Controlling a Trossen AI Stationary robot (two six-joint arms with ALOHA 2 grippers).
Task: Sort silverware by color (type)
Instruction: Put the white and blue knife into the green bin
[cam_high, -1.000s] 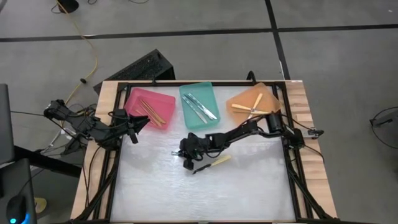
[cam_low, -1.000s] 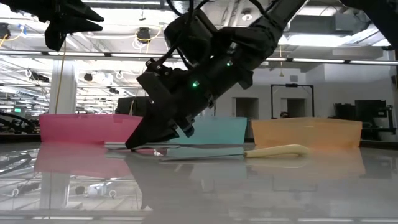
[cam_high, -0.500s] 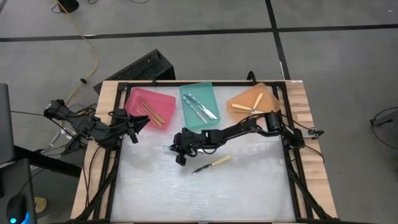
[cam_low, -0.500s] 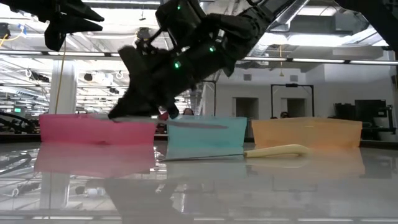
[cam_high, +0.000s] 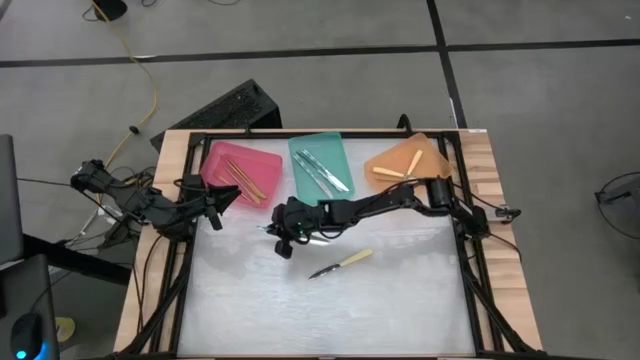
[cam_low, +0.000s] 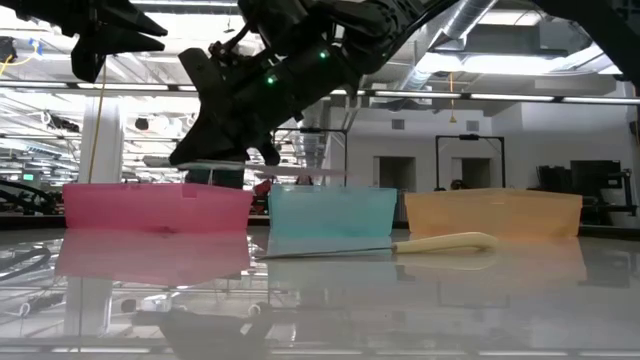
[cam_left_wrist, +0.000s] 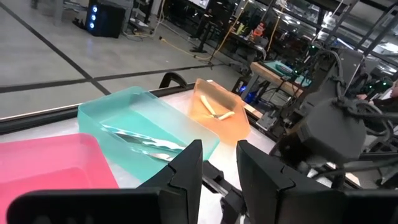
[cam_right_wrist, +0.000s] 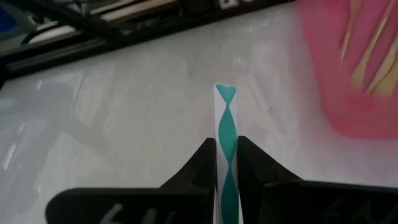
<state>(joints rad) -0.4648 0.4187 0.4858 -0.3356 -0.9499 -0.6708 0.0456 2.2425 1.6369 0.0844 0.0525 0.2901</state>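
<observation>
The white bench (cam_high: 400, 300) carries three trays along its far edge: pink plastic tray (cam_high: 240, 172), teal plastic tray (cam_high: 322, 168), orange plastic tray (cam_high: 405, 165). The right gripper (cam_high: 281, 233) hangs above the bench near the teal tray, jaws pinched on a slim teal-handled utensil (cam_right_wrist: 225, 134), long axis level and roughly in line with the fingers. The left gripper (cam_left_wrist: 214, 165) waits by the pink tray, jaws partly apart, empty. A pale-yellow-handled knife (cam_high: 343, 263) lies on the bench. The right wrist view shows the handle's colour
</observation>
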